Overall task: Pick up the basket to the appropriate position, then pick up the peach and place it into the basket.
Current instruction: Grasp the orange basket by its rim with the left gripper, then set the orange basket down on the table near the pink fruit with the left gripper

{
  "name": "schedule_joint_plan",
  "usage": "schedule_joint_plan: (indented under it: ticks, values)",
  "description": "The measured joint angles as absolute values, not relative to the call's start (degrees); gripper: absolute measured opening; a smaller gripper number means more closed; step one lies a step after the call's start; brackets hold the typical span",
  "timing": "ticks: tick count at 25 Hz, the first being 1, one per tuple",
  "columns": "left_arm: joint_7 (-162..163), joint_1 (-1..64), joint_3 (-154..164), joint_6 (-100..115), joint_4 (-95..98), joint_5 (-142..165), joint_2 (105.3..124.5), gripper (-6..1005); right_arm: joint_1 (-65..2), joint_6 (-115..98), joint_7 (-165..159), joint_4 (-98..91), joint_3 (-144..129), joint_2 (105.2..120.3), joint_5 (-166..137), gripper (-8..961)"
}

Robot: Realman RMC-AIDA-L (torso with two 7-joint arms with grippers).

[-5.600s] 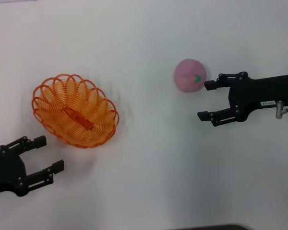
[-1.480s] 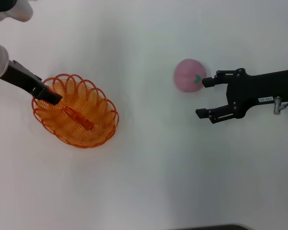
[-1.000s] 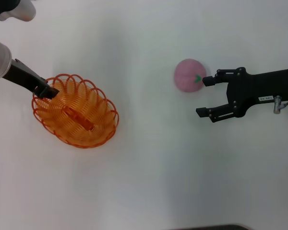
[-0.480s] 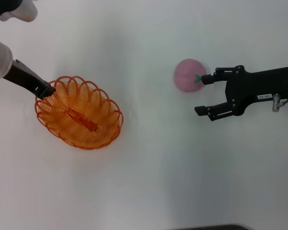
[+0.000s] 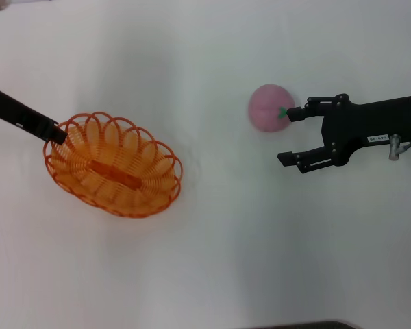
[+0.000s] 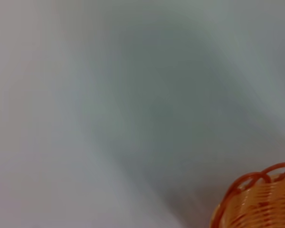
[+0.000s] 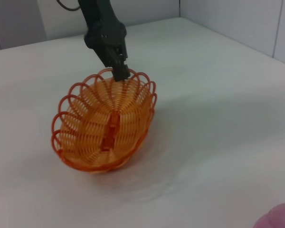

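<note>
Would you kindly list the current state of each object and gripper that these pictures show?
Oval orange wire-loop basket: gripped at its far-left rim, tilted, nothing in it.
Round pale-pink peach: resting on the table, outside the basket, not gripped.
Left gripper: shut on the basket's rim.
Right gripper: open, beside the peach, one fingertip close to it.
White table: bears the peach.

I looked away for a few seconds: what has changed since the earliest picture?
The left pincer swung from the near table edge to the oval orange wire basket, gripped its far-left rim and moved it, tilted, slightly rightward. The round pink peach and open right pincer stayed put.
</note>
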State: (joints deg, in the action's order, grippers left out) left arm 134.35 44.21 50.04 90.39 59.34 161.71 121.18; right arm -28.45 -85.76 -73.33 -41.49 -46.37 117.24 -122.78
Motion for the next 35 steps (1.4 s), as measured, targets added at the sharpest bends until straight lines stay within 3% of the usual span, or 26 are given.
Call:
schedule_joint_plan:
  ticks: [7, 13, 16, 23, 31, 35]
  values:
    - [134.91, 45.73, 39.55, 97.57, 58.3, 160.81, 120.68, 59, -28.6, -85.81, -73.39, -41.48, -46.46, 117.24, -122.77, 931]
    - [137.16, 45.28, 36.14, 100.51, 53.63, 155.08, 118.63, 47, -28.87, -85.98, -73.39, -41.48, -46.47, 117.25, -122.69, 931]
    - [138.95, 44.47, 35.58, 100.61, 53.13, 153.47, 118.53, 45, -29.0, -85.66, -73.39, -41.49, -46.47, 117.25, -122.69, 931]
    - [142.23, 41.4, 34.73, 98.82, 53.62, 150.04, 120.17, 42, -29.1, -85.57, -73.39, -41.48, -46.43, 117.24, -122.69, 931]
    - [144.45, 36.74, 34.73, 95.7, 56.3, 148.37, 123.81, 44, -29.1, -85.47, -73.39, -41.48, -46.5, 117.27, -122.69, 931]
    - [145.13, 33.77, 35.06, 93.99, 56.5, 144.47, 124.26, 44, -29.21, -85.38, -73.39, -41.48, -46.49, 117.32, -122.7, 931]
